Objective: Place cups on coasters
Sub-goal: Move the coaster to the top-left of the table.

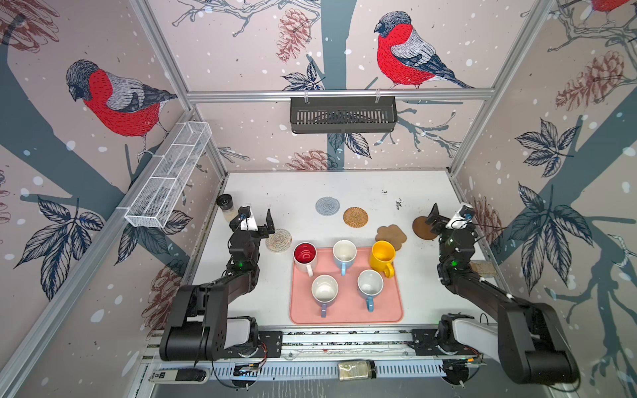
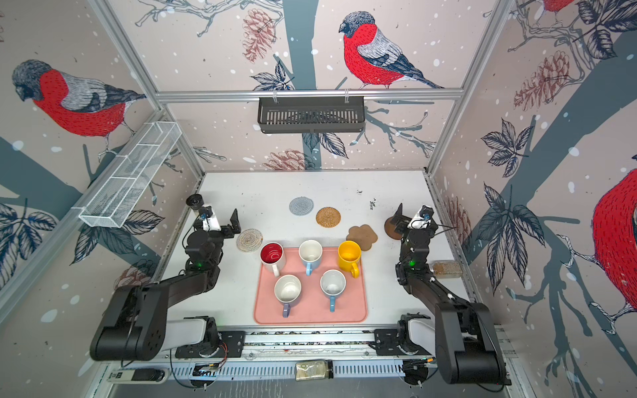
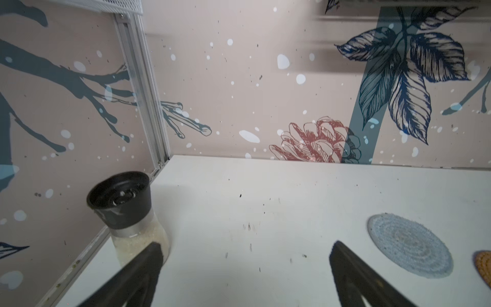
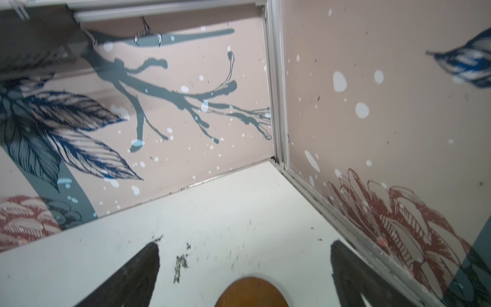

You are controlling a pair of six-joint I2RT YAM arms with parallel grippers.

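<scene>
All five mugs stand upright on the tray (image 1: 346, 318), none on a coaster: the red-lined mug (image 1: 305, 256), rear blue mug (image 1: 344, 254) and yellow mug (image 1: 382, 256) in the far row, the lavender mug (image 1: 324, 292) and front blue mug (image 1: 370, 285) nearer the arms. The coasters lie bare on the table (image 1: 310, 186) beyond the tray: beige coaster (image 1: 278, 240), grey coaster (image 1: 327, 206), rattan coaster (image 1: 355, 217), cork coaster (image 1: 391, 234), wooden disc (image 1: 421, 230). In both top views the yellow mug hides the cork coaster's near edge. The left gripper (image 3: 244, 247) hangs with jaws spread wide, empty, between the grinder jar (image 3: 119, 196) and the beige coaster. The right gripper (image 4: 244, 247), likewise wide and empty, hovers over the wooden disc, covering part of it from above. A second jar (image 1: 484, 269) lies by the right wall, partly behind the right arm.
</scene>
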